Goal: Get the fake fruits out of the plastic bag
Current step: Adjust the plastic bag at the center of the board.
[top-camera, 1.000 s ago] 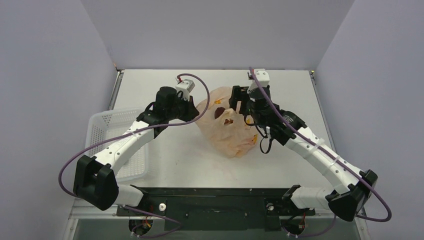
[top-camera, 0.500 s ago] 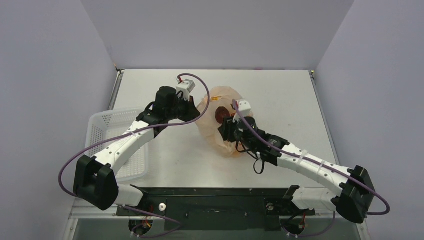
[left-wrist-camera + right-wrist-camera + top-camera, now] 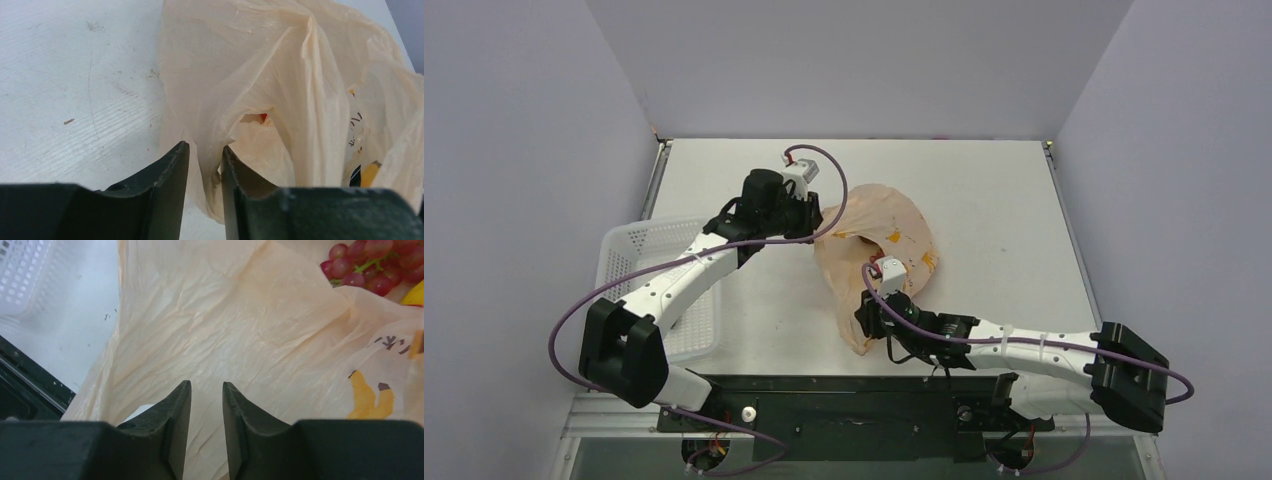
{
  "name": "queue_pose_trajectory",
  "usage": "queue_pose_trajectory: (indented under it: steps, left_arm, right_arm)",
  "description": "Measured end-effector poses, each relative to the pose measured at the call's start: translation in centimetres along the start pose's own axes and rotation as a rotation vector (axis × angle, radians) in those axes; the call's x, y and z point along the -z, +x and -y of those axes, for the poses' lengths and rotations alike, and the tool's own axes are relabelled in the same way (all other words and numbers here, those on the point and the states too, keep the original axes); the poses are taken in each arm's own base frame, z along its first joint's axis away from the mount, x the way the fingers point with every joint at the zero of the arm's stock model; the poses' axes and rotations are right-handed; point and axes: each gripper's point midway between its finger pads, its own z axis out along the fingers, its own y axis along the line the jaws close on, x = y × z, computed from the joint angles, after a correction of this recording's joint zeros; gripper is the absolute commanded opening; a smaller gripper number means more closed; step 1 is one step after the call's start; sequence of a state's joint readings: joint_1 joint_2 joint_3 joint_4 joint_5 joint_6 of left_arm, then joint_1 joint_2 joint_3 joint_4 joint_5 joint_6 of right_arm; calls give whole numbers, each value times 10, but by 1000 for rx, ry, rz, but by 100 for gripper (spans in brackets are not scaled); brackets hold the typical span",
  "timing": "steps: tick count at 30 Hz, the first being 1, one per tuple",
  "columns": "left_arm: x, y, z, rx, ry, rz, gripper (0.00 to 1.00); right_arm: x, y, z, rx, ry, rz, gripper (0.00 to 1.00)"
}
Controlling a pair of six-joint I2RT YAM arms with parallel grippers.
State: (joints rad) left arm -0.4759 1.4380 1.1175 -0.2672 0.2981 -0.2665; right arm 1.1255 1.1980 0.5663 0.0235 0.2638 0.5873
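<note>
The peach plastic bag (image 3: 906, 226) lies slumped mid-table, its near end reaching toward the arm bases. My left gripper (image 3: 815, 221) is at the bag's left rim. In the left wrist view its jaws (image 3: 205, 147) stand slightly apart, open, with a loose fold of the bag (image 3: 280, 60) hanging between them. A red speck of fruit (image 3: 263, 117) shows through a gap in the folds. My right gripper (image 3: 865, 324) hovers low over the bag's near end, open by a narrow gap (image 3: 206, 385) above wrinkled film (image 3: 225, 315). A red berry cluster (image 3: 375, 265) lies at the bag's mouth.
A white mesh basket (image 3: 639, 255) stands at the left table edge, also in the right wrist view's corner (image 3: 20, 270). Yellow-orange printed marks (image 3: 367, 395) show on the bag. The black base rail (image 3: 844, 400) runs along the near edge.
My right arm swung from the bag's far side down to its near end, jaws narrowing. The bag flattened and stretched toward the front. My left jaws parted from shut.
</note>
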Motion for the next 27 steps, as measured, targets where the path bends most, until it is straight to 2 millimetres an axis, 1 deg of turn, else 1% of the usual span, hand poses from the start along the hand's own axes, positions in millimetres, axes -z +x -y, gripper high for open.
queue_pose_trajectory:
  steps: [1, 3, 4, 6, 8, 9, 10, 13, 15, 17, 18, 20, 21, 22, 23, 25, 27]
  left_arm:
    - [0, 0, 0, 2, 1, 0, 36]
    - [0, 0, 1, 12, 2, 0, 41]
    - [0, 0, 1, 16, 2, -1, 43]
    - [1, 2, 2, 47, -4, -21, 50]
    - [3, 1, 3, 89, -2, -43, 65]
    - [4, 0, 4, 108, -1, -47, 70]
    - [6, 0, 4, 135, 2, -52, 77]
    - [17, 7, 4, 220, 14, -56, 81]
    - [30, 21, 6, 272, 22, -59, 82]
    - [47, 41, 12, 309, 42, -57, 84]
    - [56, 52, 15, 326, 56, -54, 84]
    - [74, 70, 23, 354, 88, -39, 84]
    - [79, 85, 25, 383, 99, -43, 84]
    - [91, 89, 31, 386, 123, -16, 84]
    - [98, 96, 35, 403, 144, -2, 85]
    - [110, 109, 46, 430, 192, 14, 85]
    - [118, 115, 63, 446, 248, 18, 84]
  right_arm:
    - [1, -5, 0, -12, 3, 21, 27]
    - [1, -12, 1, -34, 11, 57, 27]
    - [0, -12, 3, -41, 19, 68, 27]
    - [-1, -10, 7, -49, 33, 80, 27]
    - [-3, -5, 13, -55, 44, 92, 26]
    - [-4, -2, 15, -59, 45, 100, 25]
    - [-5, 3, 18, -63, 47, 105, 24]
    - [-7, 20, 27, -80, 44, 110, 24]
    - [-8, 31, 32, -91, 39, 111, 24]
    - [-9, 41, 36, -99, 36, 104, 24]
    - [-9, 43, 36, -102, 33, 101, 24]
    - [-9, 40, 33, -114, 21, 112, 27]
    - [-8, 38, 32, -119, 15, 116, 28]
    - [-7, 36, 31, -124, 9, 122, 30]
    - [-6, 33, 30, -128, 6, 126, 33]
    - [0, 26, 29, -138, -2, 137, 38]
    - [7, 12, 26, -152, -16, 158, 41]
